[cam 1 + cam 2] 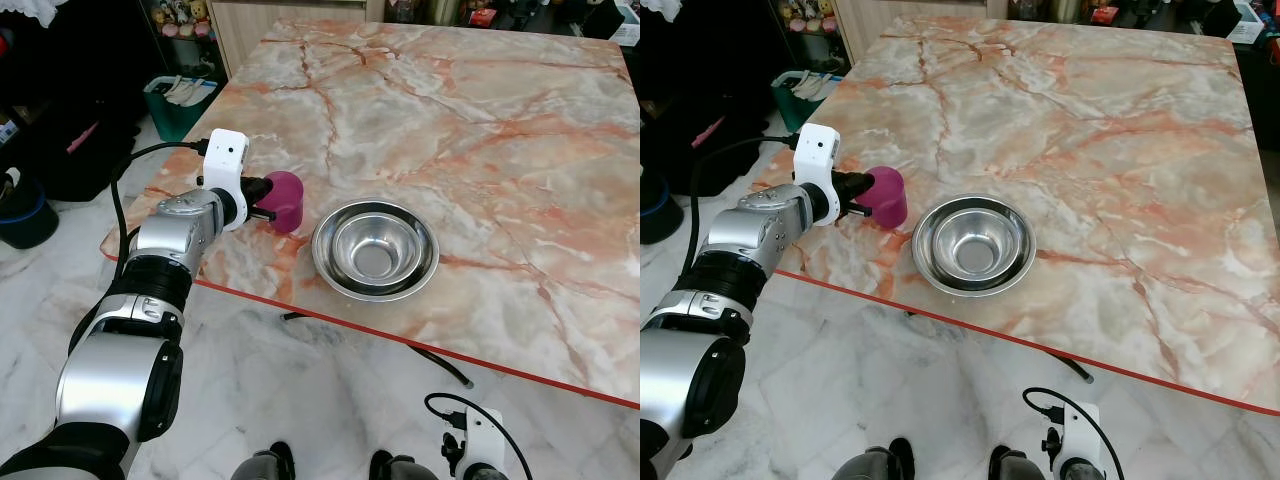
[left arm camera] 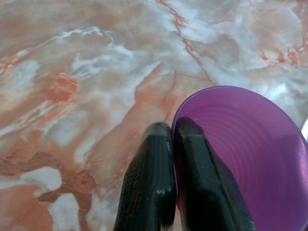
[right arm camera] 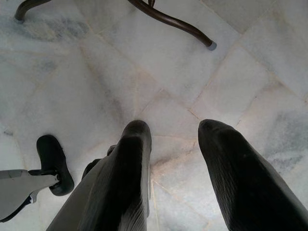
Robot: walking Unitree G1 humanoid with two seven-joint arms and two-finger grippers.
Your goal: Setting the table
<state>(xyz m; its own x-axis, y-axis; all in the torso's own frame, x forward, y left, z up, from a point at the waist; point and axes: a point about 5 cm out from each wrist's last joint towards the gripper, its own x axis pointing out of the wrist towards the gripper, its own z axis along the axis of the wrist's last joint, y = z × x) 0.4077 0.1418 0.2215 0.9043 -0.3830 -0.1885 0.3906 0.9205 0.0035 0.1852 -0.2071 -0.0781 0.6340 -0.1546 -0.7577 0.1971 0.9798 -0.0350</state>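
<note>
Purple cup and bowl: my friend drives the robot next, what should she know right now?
Left gripper: shut on the purple cup, one jaw inside the rim, one outside, near the marble table corner.
Right gripper: open, hanging idle over the floor.
Steel bowl: upright, empty, beside the cup, not touching it.
Done: bowl on the table.
Left: let go of the cup, likely beside the bowl.

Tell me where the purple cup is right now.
The purple cup stands on the marble table near its front-left edge, just left of the steel bowl. The left gripper pinches its rim, one finger inside.
</note>
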